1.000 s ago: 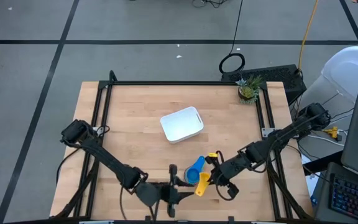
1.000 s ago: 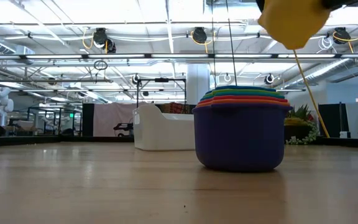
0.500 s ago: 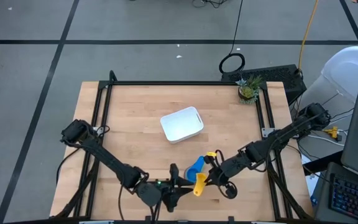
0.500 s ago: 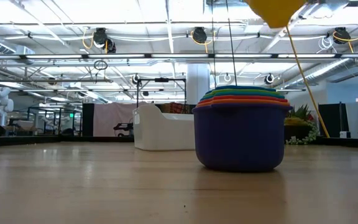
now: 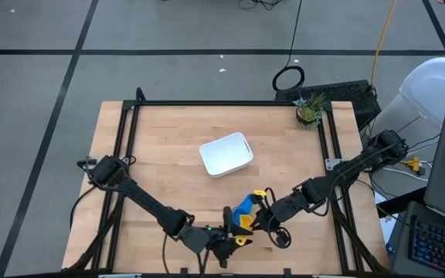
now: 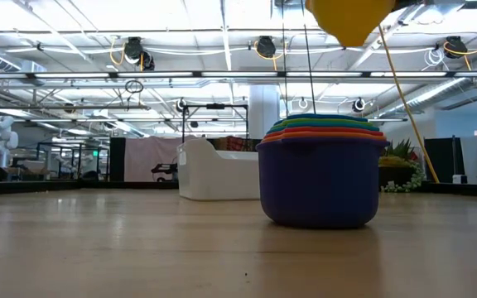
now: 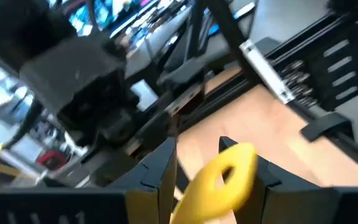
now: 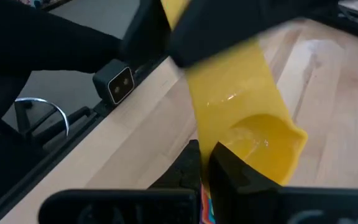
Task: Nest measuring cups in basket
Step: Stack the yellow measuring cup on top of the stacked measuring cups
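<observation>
Yellow cup (image 7: pixel 219 183) handle between left end effector (image 7: pixel 216 177) fingers, raised

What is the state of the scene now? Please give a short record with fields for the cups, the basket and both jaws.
yellow cup: in the air, above the stack
stack: nested cups, dark blue outermost, standing on the table, outside the basket
basket: mid-table, nothing in it
left jaws: part open around the yellow cup's handle
right jaws: shut, next to the yellow cup's bowl; cannot tell if they grip it
plant: far right corner, apart from the work
</observation>
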Motion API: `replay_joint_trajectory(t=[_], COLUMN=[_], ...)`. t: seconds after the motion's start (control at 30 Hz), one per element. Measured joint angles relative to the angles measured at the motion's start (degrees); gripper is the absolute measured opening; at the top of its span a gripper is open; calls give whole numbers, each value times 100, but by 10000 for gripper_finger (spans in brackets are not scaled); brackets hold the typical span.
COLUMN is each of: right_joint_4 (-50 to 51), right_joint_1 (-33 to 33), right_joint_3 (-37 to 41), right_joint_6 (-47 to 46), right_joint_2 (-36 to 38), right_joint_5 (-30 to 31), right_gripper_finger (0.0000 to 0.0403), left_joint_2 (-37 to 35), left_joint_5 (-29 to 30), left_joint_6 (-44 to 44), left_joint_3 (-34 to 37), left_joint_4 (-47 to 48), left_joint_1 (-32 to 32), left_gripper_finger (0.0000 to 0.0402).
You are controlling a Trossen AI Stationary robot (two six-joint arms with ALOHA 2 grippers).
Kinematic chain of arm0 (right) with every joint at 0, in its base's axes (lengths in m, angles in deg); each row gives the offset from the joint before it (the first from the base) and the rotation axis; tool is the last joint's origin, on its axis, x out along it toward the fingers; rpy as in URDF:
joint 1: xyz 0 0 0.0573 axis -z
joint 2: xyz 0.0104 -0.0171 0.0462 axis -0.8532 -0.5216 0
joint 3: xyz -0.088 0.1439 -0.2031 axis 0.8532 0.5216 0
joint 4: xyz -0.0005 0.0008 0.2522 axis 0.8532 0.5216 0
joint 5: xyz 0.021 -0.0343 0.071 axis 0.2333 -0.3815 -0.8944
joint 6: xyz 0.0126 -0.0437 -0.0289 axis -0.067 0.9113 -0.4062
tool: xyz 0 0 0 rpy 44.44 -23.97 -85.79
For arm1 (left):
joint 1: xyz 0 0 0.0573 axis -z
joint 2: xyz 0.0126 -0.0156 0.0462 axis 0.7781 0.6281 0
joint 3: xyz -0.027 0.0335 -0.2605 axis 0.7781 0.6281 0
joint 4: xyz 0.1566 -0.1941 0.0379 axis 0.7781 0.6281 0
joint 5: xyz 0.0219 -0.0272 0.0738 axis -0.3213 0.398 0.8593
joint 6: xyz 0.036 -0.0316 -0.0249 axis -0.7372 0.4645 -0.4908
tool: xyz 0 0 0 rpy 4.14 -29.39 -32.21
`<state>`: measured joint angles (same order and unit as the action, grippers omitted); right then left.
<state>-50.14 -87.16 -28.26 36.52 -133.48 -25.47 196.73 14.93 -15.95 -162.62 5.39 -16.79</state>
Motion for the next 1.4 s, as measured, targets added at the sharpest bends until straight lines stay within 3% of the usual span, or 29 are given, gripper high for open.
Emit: replay_joint_trajectory(t=[0.13,0.37,0.5,0.7,0.87,1.03,1.27,1.4], right_joint_4=[0,-129,-220,-183,31,518,99,-463], right_joint_1=[-2,0,0,-2,0,7,2,2], right_joint_3=[2,-13,-13,-13,-15,-14,-15,-15], right_joint_6=[-154,-204,-251,-397,-567,-816,-905,-922], right_joint_2=[-53,-9,-5,-5,28,122,216,190], right_joint_5=[-58,-125,-32,693,1257,1886,1728,1215], right_gripper_finger=[0,8,43,121,170,195,200,200], left_joint_2=[183,19,1,3,6,8,8,7], left_joint_5=[406,673,935,1314,1444,1883,2095,2002], left_joint_6=[159,398,689,765,1012,1470,2967,3878], left_joint_3=[-179,-255,-255,-282,-1015,-1941,-2729,-2913], left_joint_4=[45,254,164,303,2131,4012,6150,6545], left_joint_1=[38,54,63,152,327,475,374,146], left_gripper_finger=[109,12,8,5,4,4,4,4])
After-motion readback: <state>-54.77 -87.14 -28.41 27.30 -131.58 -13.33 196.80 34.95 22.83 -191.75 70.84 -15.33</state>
